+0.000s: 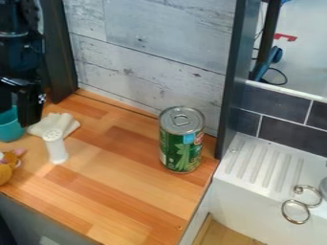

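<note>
At nine o'clock, we find the gripper (22, 103) cropped by the left edge and partly hiding a teal cup (9, 128), also cropped. We cannot identify the cut-off orange object (5, 173) at eight or grey item (324, 189) at four.

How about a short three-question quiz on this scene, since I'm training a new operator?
1. True or false: the green can stands upright on the wooden counter.

2. Multiple choice: what lies just behind the white shaker?
A) a fork
B) a pale cloth
C) a sponge

3. Fill in the missing colour: at the left edge of the view, the black gripper hangs at a ____ cup.

Key: 1 true; 2 B; 3 teal
</note>
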